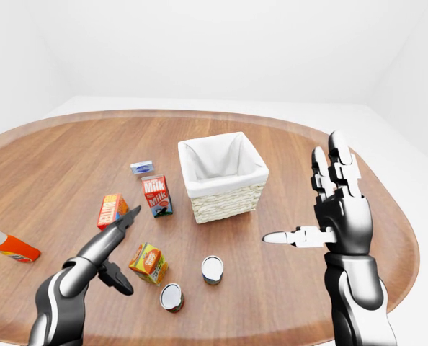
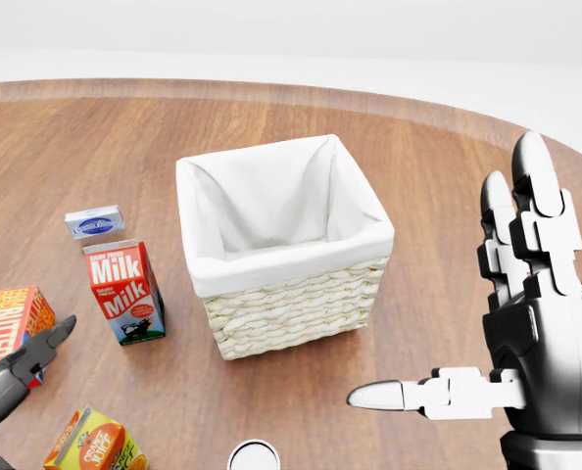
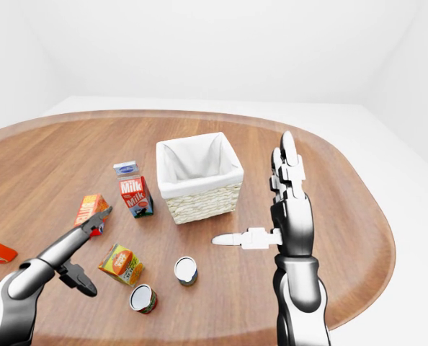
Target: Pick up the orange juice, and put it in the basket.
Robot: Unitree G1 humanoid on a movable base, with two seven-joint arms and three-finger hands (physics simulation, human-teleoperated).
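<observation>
Task barely begun, I'd say: orange juice (image 1: 148,262) not yet picked up, basket (image 1: 223,179) w/ nothing in it. The juice is a small carton, yellow-orange w/ green edges, lying tilted on the wood table (image 1: 55,166), near the bottom of the left-eye view, just right of my left hand (image 1: 119,249). That hand hangs beside it, fingers spread apart, holding nothing, not touching the carton as far as I can tell. My right hand (image 1: 322,216) is raised, fingers straight up and thumb out sideways, wide and empty, well right of the basket.

Left to do: close on the juice, lift, carry up-right to the basket, drop.

Materials: basket is square, pale woven wicker w/ white cloth liner folded over the rim. Table is smooth brown woodgrain, rounded edge. Milk carton (image 1: 157,195) stands upright, red and white, boxy. Two tins (image 1: 212,269) nearby, round w/ shiny lids
</observation>
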